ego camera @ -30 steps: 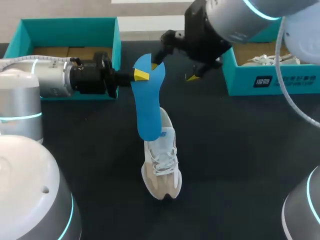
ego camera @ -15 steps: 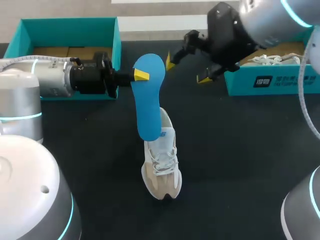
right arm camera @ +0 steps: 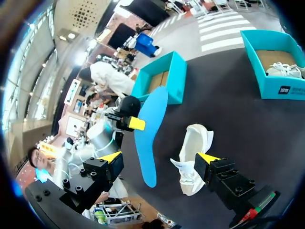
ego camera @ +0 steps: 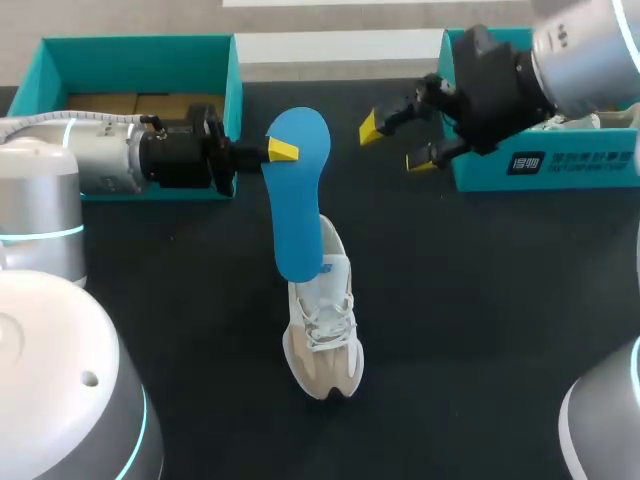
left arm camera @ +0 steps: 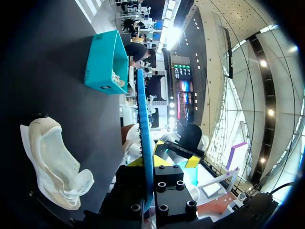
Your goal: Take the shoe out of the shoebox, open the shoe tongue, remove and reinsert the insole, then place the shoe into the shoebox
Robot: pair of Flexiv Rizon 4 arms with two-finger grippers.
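Left pincer clamps the blue insole at upper centre, its lower end near the shoe on the counter; right pincer gapes empty, upper right. Edge-only grip might let the insole twist loose.

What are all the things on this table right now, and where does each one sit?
insole: one, blue, held up on end over the table, its lower end near the shoe
shoe: one, white and beige, lying on the table's middle
left shoebox: one, teal, open, at the far left
right shoebox: one, teal, open, at the far right
second shoe: one, white, inside the right shoebox
table: one, black
left arm: one, silver and black, coming in from the left
left fingers: two, yellow-tipped, clamped on the insole's upper end
right arm: one, silver and black, above the right shoebox
right fingers: two, yellow-tipped, open, holding nothing
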